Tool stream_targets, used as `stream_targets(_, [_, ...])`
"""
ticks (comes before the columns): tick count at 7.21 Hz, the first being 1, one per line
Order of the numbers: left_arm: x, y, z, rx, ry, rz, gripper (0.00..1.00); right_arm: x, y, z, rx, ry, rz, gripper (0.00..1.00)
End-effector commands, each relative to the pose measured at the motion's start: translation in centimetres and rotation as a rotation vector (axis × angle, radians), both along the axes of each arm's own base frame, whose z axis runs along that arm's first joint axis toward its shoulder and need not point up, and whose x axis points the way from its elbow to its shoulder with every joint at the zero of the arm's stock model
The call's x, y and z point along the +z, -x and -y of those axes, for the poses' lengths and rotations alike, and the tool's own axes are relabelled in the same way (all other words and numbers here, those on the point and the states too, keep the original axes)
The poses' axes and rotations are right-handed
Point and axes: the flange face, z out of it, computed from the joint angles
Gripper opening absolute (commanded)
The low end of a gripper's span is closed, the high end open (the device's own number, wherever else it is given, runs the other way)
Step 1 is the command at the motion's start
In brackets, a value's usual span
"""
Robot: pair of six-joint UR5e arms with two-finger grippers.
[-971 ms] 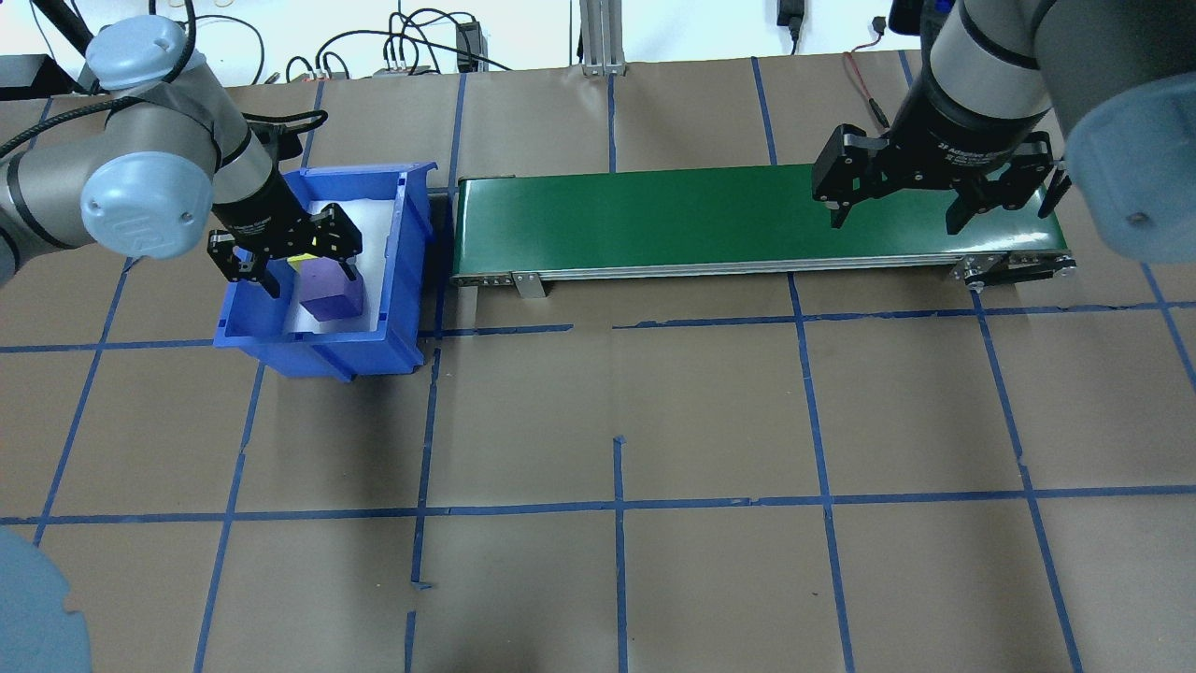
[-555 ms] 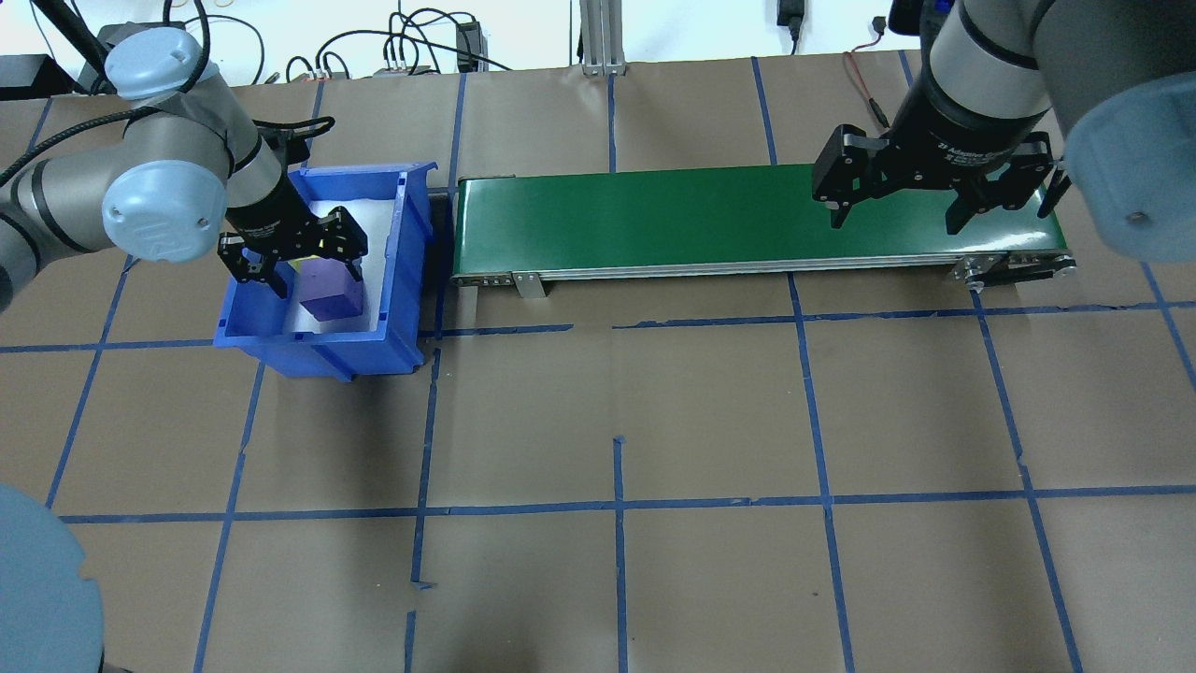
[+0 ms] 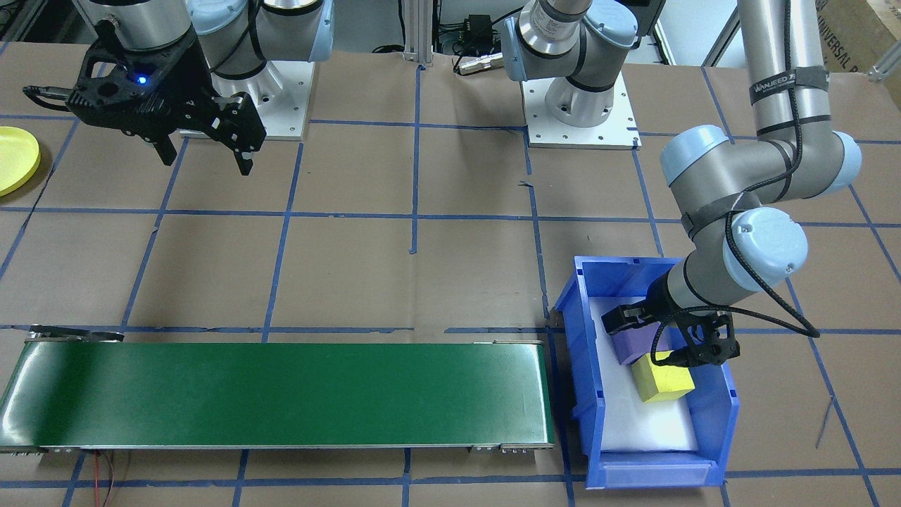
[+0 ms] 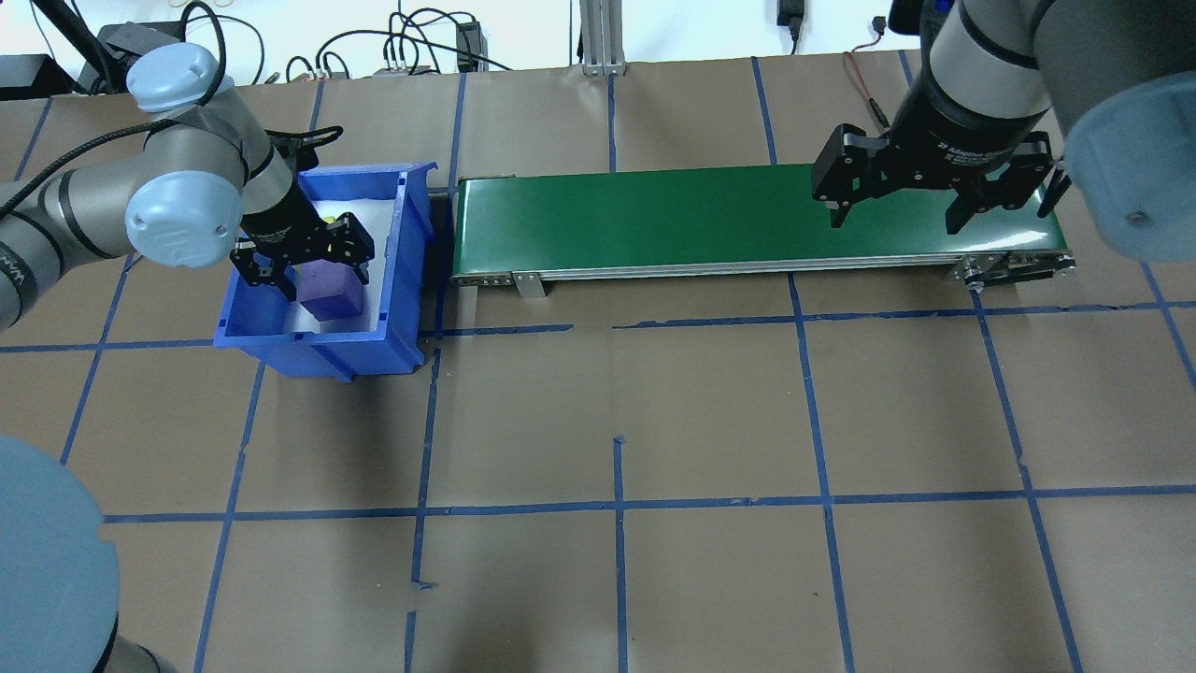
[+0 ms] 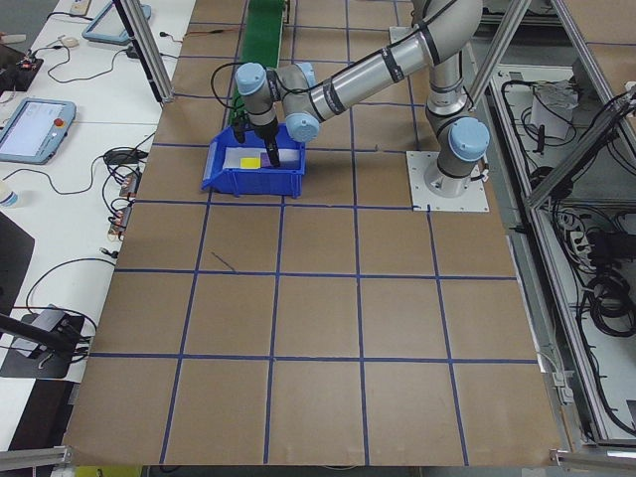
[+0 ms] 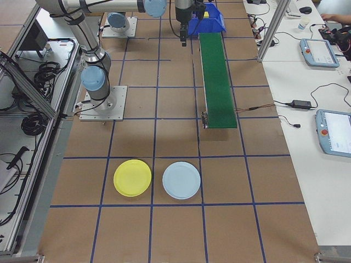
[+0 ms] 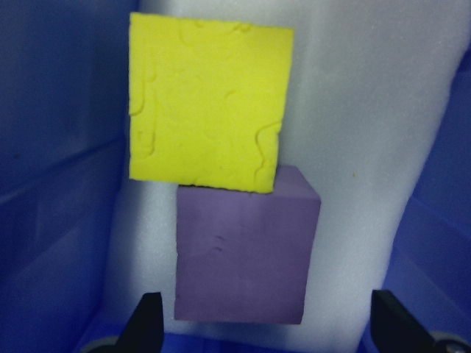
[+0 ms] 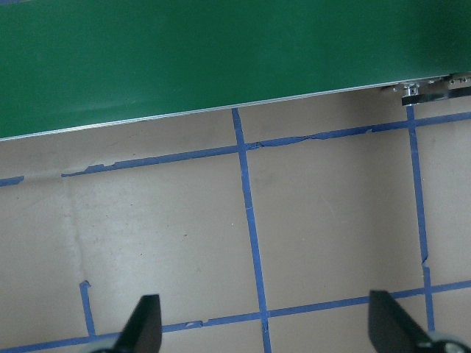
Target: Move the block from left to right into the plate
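Two foam blocks lie touching in the blue bin: a purple block and a yellow block. My left gripper is down inside the bin and open. In the left wrist view the purple block sits between its fingertips with gaps on both sides, and the yellow block lies beyond. My right gripper hangs open and empty over the right end of the green conveyor. The yellow plate rests on the table at the robot's right end, apart from both grippers.
A light blue plate lies beside the yellow one. The conveyor runs from the bin toward the right arm. Brown paper with blue tape lines covers the table. Cables and the arm bases stand at the back edge.
My left gripper has sunk deeper into the bin and shifted slightly right, its fingers coming down around the purple block. The right arm has not moved.
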Motion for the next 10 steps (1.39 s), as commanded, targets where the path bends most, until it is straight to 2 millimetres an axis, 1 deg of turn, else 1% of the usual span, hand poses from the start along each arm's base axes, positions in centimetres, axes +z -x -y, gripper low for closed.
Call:
stream_targets(1, [-0.8, 0.0, 0.1, -0.005, -0.010, -0.003, 0.88, 0.0, 0.0, 0.0, 0.000, 0.001, 0.000, 1.00])
stream_targets(2, [-0.7, 0.0, 0.2, -0.011, 0.003, 0.001, 0.61, 0.0, 0.0, 0.0, 0.000, -0.001, 0.000, 1.00])
stream_targets(3, [-0.8, 0.0, 0.1, -0.015, 0.001, -0.002, 0.38, 0.0, 0.0, 0.0, 0.000, 0.001, 0.000, 1.00])
stream_targets(4, [-0.2, 0.1, -0.1, -0.021, 0.010, -0.001, 0.23, 0.0, 0.0, 0.0, 0.000, 0.001, 0.000, 1.00])
stream_targets(5, [2.7, 0.1, 0.0, -0.025, 0.060, 0.011, 0.23, 0.0, 0.0, 0.0, 0.000, 0.001, 0.000, 1.00])
stream_targets(6, [7.4, 1.6, -1.9, -0.037, 0.123, 0.019, 0.23, 0.0, 0.0, 0.0, 0.000, 0.001, 0.000, 1.00])
stream_targets(7, [14.3, 4.4, -4.8, -0.073, 0.185, 0.021, 0.24, 0.1, 0.0, 0.0, 0.000, 0.002, 0.000, 1.00])
stream_targets(8, [19.0, 7.8, -7.5, -0.122, 0.257, 0.021, 0.31, 0.1, 0.0, 0.0, 0.000, 0.002, 0.000, 1.00])
stream_targets(9, [21.0, 10.5, -8.7, -0.171, 0.309, 0.017, 0.31, 0.0, 0.0, 0.0, 0.000, 0.001, 0.000, 1.00])
stream_targets(10, [21.0, 12.0, -8.4, -0.161, 0.326, -0.022, 0.31, 0.0, 0.0, 0.0, 0.000, 0.001, 0.000, 1.00])
